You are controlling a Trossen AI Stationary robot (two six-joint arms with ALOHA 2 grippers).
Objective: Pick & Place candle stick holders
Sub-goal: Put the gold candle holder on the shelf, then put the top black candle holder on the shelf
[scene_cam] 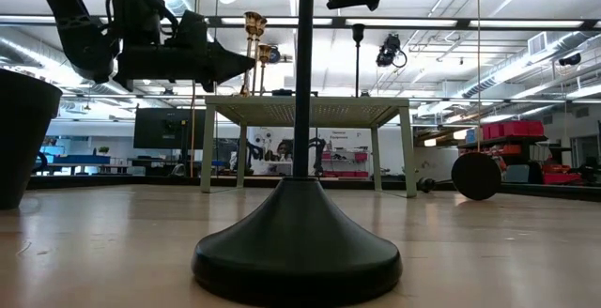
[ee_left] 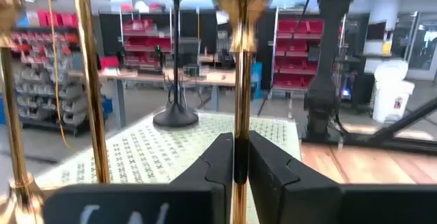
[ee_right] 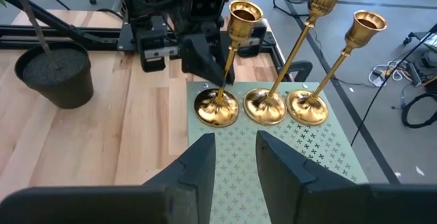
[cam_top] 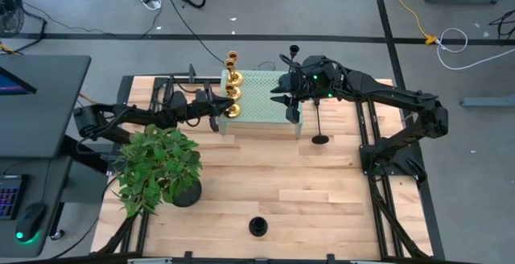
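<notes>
Black holder (scene_cam: pixel 297 209), item one: foremost on the table (cam_top: pixel 322 208), well apart from my pincers. Gold holder (ee_right: pixel 220 87), item two: upright on the green stand (ee_right: pixel 273 176), first in a row of three; my left pincer (ee_left: pixel 235 157) pinches its stem low down. Right pincer (ee_right: pixel 235 159): fingers parted, holding nothing, above the stand facing the row. Plant (cam_top: pixel 157 167): beside my left arm.
</notes>
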